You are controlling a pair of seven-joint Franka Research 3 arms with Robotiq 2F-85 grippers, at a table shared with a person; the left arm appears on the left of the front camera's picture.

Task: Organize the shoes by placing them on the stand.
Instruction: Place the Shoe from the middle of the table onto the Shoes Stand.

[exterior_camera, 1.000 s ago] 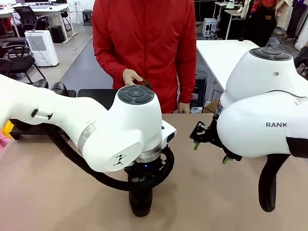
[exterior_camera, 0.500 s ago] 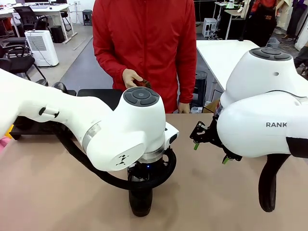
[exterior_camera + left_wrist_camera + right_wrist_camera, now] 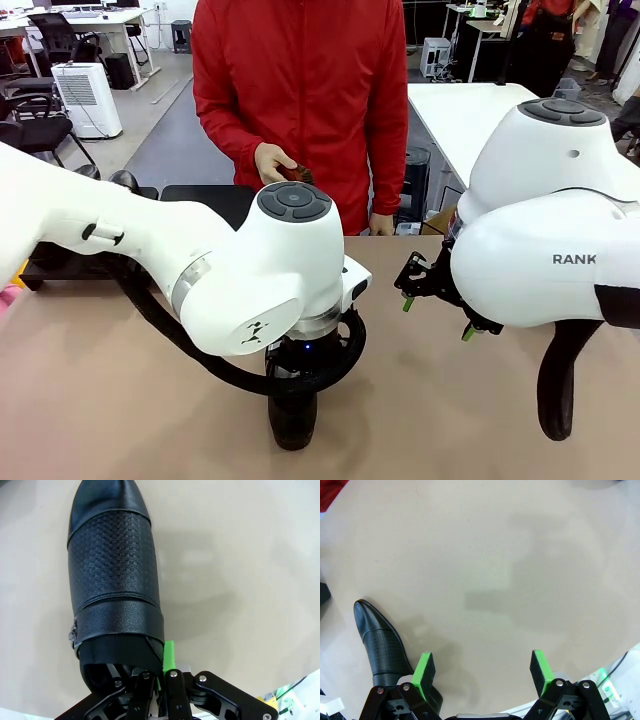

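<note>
Near the robot-side edge of the tabletop (image 3: pixel 120 400), I see my left gripper (image 3: pixel 160 667) clamped on the heel rim of a black shoe (image 3: pixel 112 565) resting on the bare surface. My right gripper (image 3: pixel 482 672) hangs nearby, fingers wide apart, holding nothing.

Across the counter (image 3: pixel 100 400), near to far
We see one shoe (image 3: pixel 292 420) on its near edge under the left claw (image 3: pixel 159 667), the stand (image 3: pixel 205 197) behind it leftward, the right claw (image 3: pixel 437 318) to its right.
</note>
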